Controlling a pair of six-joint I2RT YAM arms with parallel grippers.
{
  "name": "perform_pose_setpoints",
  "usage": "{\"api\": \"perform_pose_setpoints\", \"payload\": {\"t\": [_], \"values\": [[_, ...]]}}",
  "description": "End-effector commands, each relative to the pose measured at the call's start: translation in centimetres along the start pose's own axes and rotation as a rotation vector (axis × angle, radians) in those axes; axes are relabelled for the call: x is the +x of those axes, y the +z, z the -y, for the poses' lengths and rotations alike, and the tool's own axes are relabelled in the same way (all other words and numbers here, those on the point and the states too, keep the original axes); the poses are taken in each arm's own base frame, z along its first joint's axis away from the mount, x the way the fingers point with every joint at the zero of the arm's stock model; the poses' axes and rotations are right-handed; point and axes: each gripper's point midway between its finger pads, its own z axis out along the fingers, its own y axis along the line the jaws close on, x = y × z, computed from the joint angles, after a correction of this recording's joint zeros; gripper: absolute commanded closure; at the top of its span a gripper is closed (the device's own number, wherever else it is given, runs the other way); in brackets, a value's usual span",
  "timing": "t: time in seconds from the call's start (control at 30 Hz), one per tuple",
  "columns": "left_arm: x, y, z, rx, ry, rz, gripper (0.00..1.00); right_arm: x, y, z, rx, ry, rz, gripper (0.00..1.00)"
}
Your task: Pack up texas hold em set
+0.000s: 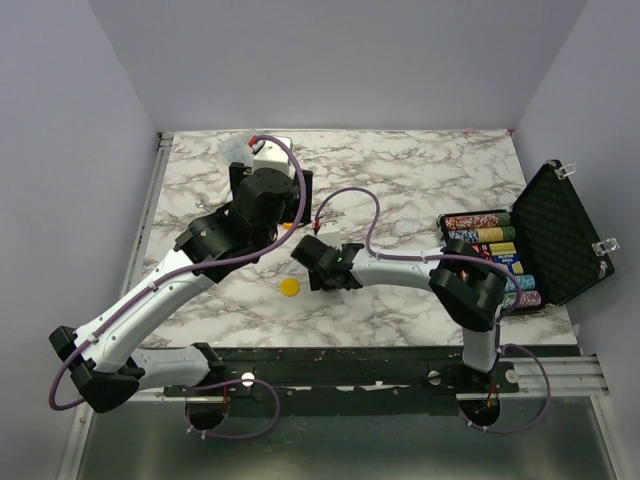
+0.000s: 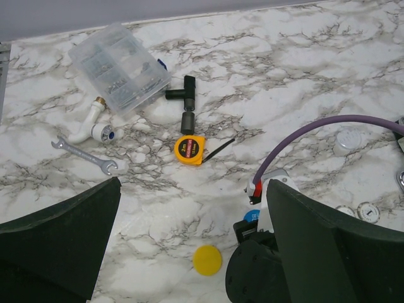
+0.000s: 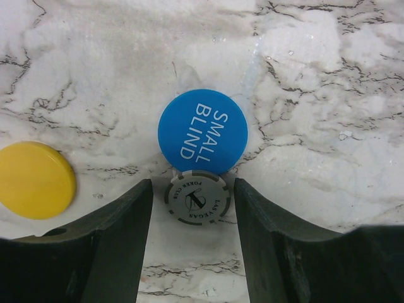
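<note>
The black briefcase (image 1: 556, 232) lies open at the right, its chip rows (image 1: 482, 229) showing. A blue "SMALL BLIND" disc (image 3: 202, 131) lies flat on the marble, and a grey-white poker chip (image 3: 197, 199) touches its near edge. My right gripper (image 3: 192, 211) is open low over the table, with the chip between its fingers (image 3: 107, 246), which stand apart from it. It also shows in the top view (image 1: 302, 251). A yellow disc (image 3: 35, 180) (image 1: 290, 287) lies to the left. My left gripper (image 2: 192, 189) is wide open and empty, raised above the table (image 1: 268, 195).
In the left wrist view, an orange tape measure (image 2: 189, 149), a clear compartment box (image 2: 120, 68), a wrench (image 2: 85, 154), a white pipe fitting (image 2: 95, 123) and a black T-fitting (image 2: 183, 101) lie at the back left. White discs (image 2: 349, 140) lie to the right.
</note>
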Motion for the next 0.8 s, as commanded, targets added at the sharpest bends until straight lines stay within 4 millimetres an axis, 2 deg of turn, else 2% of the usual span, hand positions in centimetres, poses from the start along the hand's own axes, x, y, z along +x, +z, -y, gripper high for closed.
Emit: {"api": "perform_pose_setpoints", "payload": {"t": [0.0,0.23,0.4,0.6,0.67,0.77], "values": [[-0.7,-0.5,0.4,0.035,-0.01,0.018,0.01,1.2,-0.2,1.5,0.044,-0.012,-0.019,0.44],[-0.6,-0.6,0.6,0.042,-0.005,0.018,0.02,1.5,-0.3,2.0,0.061,-0.016,-0.026,0.55],[-0.5,-0.5,0.8,0.049,-0.004,0.013,0.02,0.8,-0.8,2.4,0.07,0.0,0.004,0.68],[-0.3,-0.4,1.0,0.06,0.001,0.009,0.02,-1.6,-3.2,3.7,0.089,0.053,0.093,0.87],[-0.3,-0.4,1.0,0.059,0.003,0.009,0.02,-2.5,-4.0,4.6,0.087,0.089,0.115,0.9],[-0.2,-0.4,1.1,0.066,0.006,0.006,0.02,-3.6,-4.7,7.0,0.099,0.155,0.129,0.92]]}}
